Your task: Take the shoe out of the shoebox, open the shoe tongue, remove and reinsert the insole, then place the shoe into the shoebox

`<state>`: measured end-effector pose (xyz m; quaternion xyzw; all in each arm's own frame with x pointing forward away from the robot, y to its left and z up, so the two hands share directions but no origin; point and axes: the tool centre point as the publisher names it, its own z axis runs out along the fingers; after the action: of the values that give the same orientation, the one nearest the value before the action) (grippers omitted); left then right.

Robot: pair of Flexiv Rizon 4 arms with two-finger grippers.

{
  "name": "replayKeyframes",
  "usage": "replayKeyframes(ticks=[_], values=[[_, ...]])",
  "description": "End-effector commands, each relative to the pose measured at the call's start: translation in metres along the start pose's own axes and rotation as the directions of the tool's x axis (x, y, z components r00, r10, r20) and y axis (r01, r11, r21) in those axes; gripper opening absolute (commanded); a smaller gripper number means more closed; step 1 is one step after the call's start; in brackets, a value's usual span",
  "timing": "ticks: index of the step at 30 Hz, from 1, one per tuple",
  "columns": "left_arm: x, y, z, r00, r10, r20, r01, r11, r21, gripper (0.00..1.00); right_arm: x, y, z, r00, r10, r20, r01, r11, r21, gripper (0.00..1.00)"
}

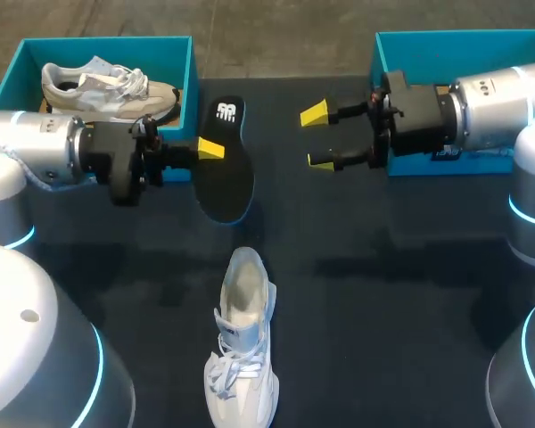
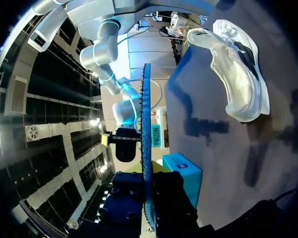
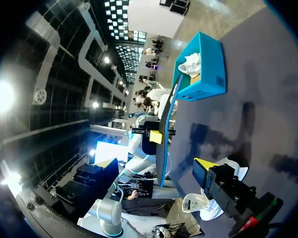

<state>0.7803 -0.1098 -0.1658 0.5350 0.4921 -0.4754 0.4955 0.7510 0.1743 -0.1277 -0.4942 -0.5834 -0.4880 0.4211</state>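
In the head view the left arm [image 1: 45,147] comes in over the dark counter [image 1: 383,312], and its jaws are clenched on a black insole [image 1: 230,183], which is held off the surface, just beside the left shoebox [image 1: 189,80]. That blue box holds a tan-and-white shoe [image 1: 107,87] lying on its side. The right arm [image 1: 490,107] reaches in front of the right shoebox [image 1: 410,53]; its jaws are released, the two yellow tips spread wide and facing the insole with a gap between them and it. The white shoe [image 1: 242,348] lies outside both boxes on the counter, nearer the robot, with its laces toward the near edge and its opening toward the insole. In the left wrist view the insole [image 2: 147,124] appears edge-on as a thin blue-rimmed blade gripped between the jaws and running straight out ahead of them. The right arm [image 2: 102,49] hangs beyond it, a blue shoebox [image 2: 184,168] sits beside the insole, and the white shoe [image 2: 238,64] lies well off to one side on the counter [image 2: 213,148]. In the right wrist view two yellow-tipped fingers show, touching nothing. Ahead of it the insole [image 3: 164,139] stands edge-on in the other arm's jaws, with the left shoebox [image 3: 203,74] and the shoe inside it [image 3: 190,63] farther off.
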Motion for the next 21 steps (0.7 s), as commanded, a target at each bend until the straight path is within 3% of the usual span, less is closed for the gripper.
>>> replayKeyframes(ticks=[1,3,7,9,11,12,14,15,21], values=[[0.000,-0.001,0.000,1.000,0.000,-0.002,0.000,1.000,-0.002,0.00,0.001,0.000,0.001,1.000,0.002,0.005,-0.002,1.000,-0.001,1.00],[0.000,-0.002,0.001,0.999,-0.043,-0.002,0.043,0.999,-0.015,0.00,0.001,0.000,0.001,1.000,0.002,0.005,-0.002,1.000,-0.001,1.00],[-0.008,-0.004,-0.004,0.950,-0.312,-0.011,0.311,0.949,-0.060,0.00,0.001,0.000,0.001,1.000,0.002,0.005,-0.002,1.000,-0.001,1.00],[-0.013,-0.001,-0.005,0.873,-0.486,-0.030,0.481,0.870,-0.106,0.00,0.001,0.000,0.001,1.000,0.002,0.005,-0.002,1.000,-0.001,1.00],[-0.017,-0.001,-0.007,0.779,-0.626,-0.035,0.621,0.778,-0.091,0.00,0.001,0.000,0.001,1.000,0.002,0.005,-0.002,1.000,-0.001,1.00],[-0.019,0.000,-0.009,0.709,-0.704,-0.038,0.703,0.710,-0.033,0.00,0.001,0.000,0.001,1.000,0.002,0.005,-0.002,1.000,-0.001,1.00],[-0.020,0.004,-0.010,0.600,-0.800,-0.017,0.797,0.599,-0.068,0.00,0.001,0.000,0.001,1.000,0.002,0.005,-0.002,1.000,-0.001,1.00],[-0.022,0.002,-0.009,0.676,-0.736,-0.019,0.726,0.671,-0.150,0.00,0.001,0.000,0.001,1.000,0.002,0.005,-0.002,1.000,-0.001,1.00],[-0.022,0.002,-0.009,0.676,-0.736,-0.019,0.726,0.671,-0.150,0.00,0.001,0.000,0.001,1.000,0.002,0.005,-0.002,1.000,-0.001,1.00]])
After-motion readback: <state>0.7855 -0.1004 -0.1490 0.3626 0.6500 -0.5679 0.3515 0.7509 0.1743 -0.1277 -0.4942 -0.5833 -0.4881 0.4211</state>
